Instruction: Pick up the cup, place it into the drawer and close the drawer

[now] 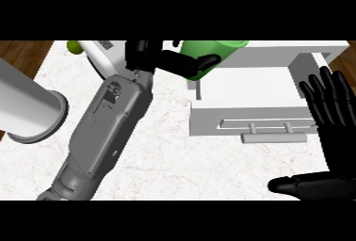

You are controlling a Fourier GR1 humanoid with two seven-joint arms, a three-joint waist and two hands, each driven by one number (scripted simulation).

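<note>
Two wood-brown strips of floor [21, 49] show beyond the far edge of a white, faintly veined marble counter [173, 160], one on each side of the drawer [243, 87]. The drawer is white, pulled open toward us, with a bar handle [274, 138] across its front. Left of the drawer, well apart from it, a pale grey cylinder [28, 106] stands upright at the counter's edge.

We can make out a dark panel with small marks on the left forearm [104, 127], but nothing on it is readable.

The green cup [226, 49] sits at the drawer's far left corner, overlapping its left wall. We cannot tell whether it is inside or above. It is tilted, its long axis slanting from the drawer's left wall up toward the far right. The left hand [170, 60] grasps it, fingers curled round its side. The right hand [332, 113] rests released at the drawer's right, fingers straight and pointing up.
</note>
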